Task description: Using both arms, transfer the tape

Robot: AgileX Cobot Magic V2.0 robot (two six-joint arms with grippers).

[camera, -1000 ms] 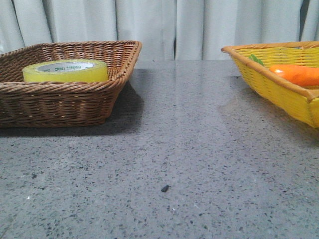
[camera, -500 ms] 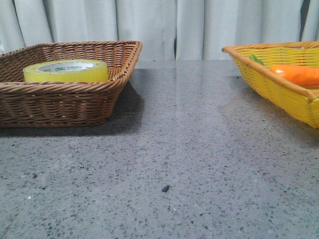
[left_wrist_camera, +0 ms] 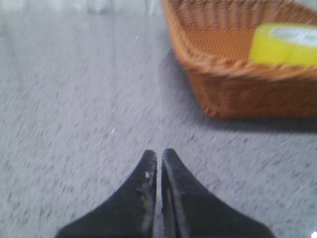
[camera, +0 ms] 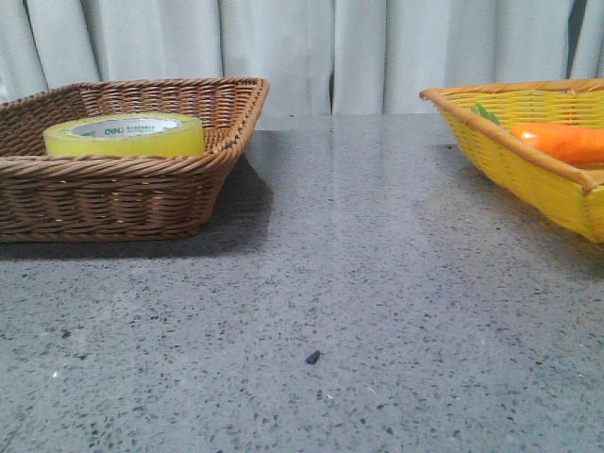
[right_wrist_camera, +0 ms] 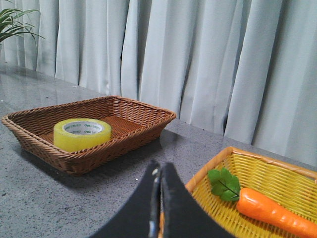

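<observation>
Lying flat in the brown basket (camera: 113,193) on the table (camera: 359,283), the tape (camera: 125,135) is untouched. The left gripper (left_wrist_camera: 158,157) hovers over bare table beside that basket, fingers pressed together, empty. The right gripper (right_wrist_camera: 159,171) is likewise closed on nothing, near the yellow basket (right_wrist_camera: 277,168) holding a toy carrot (right_wrist_camera: 272,210).

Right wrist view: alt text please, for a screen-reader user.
A roll of yellow tape lies flat in a brown wicker basket on a grey table. Nearer, the shut right pincer points over a yellow basket holding an orange toy carrot; pale curtains hang behind.
</observation>
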